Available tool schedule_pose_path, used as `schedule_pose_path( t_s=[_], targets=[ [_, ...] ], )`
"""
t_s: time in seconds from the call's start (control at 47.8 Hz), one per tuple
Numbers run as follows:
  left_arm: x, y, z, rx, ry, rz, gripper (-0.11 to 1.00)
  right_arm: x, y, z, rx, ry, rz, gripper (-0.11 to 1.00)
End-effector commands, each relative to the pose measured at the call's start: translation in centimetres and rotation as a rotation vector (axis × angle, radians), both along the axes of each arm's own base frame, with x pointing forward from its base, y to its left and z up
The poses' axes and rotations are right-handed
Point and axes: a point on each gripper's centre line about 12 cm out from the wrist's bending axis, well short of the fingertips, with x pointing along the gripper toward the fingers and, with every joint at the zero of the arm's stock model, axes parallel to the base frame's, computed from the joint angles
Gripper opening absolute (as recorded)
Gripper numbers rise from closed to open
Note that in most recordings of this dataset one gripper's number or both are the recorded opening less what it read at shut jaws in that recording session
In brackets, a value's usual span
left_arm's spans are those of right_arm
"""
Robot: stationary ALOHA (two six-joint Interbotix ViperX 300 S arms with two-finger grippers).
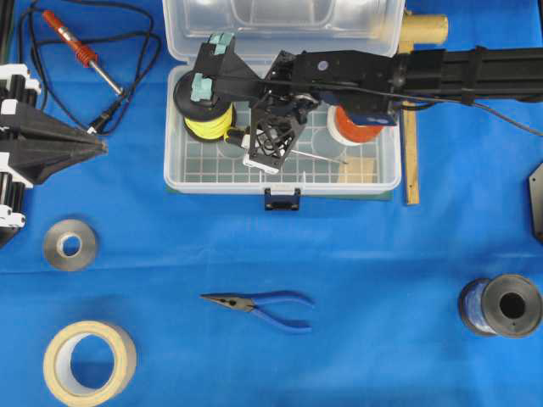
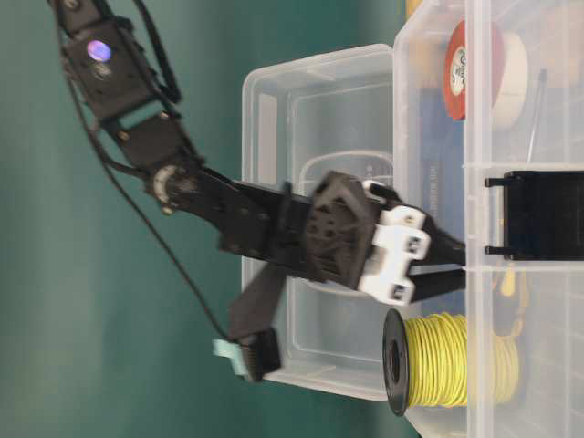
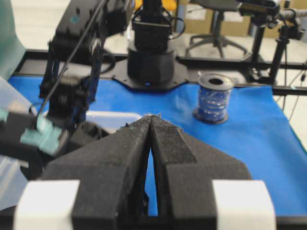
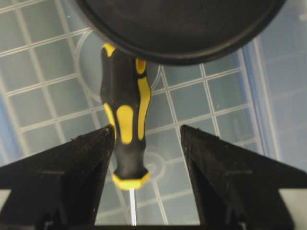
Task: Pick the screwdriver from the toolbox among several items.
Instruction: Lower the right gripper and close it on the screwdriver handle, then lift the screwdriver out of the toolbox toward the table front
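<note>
The clear toolbox (image 1: pixel 212 170) stands open at the top middle, lid folded back. The screwdriver lies on its gridded floor (image 4: pixel 211 96). In the right wrist view its black-and-yellow handle (image 4: pixel 125 120) sits between the fingers, close against the left one, with the shaft running toward the camera. Overhead, its thin shaft (image 1: pixel 327 158) shows to the right of the gripper. My right gripper (image 4: pixel 147 139) is open, low inside the box (image 1: pixel 265 142), astride the handle's shaft end. My left gripper (image 3: pixel 151 117) is shut and empty at the left edge (image 1: pixel 81 148).
In the box are a yellow wire spool (image 1: pixel 208 119), just beyond the handle, and an orange tape roll (image 1: pixel 361 127). On the blue cloth lie a soldering iron (image 1: pixel 81 51), blue pliers (image 1: pixel 263 305), a metal ring (image 1: pixel 69 244), masking tape (image 1: pixel 89 363) and a blue wire spool (image 1: pixel 501 305).
</note>
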Motion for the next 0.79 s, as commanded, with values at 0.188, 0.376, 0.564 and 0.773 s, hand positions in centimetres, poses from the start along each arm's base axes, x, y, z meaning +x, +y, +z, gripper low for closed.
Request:
schedule_pose_path(
  t_s=[0.188, 0.376, 0.564, 0.773],
  targets=[
    [0.1, 0.0, 0.5, -0.003, -0.012, 0.002, 0.00, 0.9, -0.3, -0.6, 0.000, -0.029, -0.016, 0.62],
    [0.1, 0.0, 0.4, -0.014, -0.005, -0.001, 0.00, 1.2, -0.3, -0.4, -0.004, -0.058, -0.021, 0.32],
    [0.2, 0.0, 0.4, -0.014, 0.000, 0.000, 0.00, 0.7, -0.2, 1.5, -0.003, -0.060, -0.027, 0.30],
    [0.0, 0.0, 0.7, -0.014, -0.009, -0.001, 0.00, -1.3, 0.7, 8.0, -0.009, -0.088, -0.023, 0.30]
  ],
)
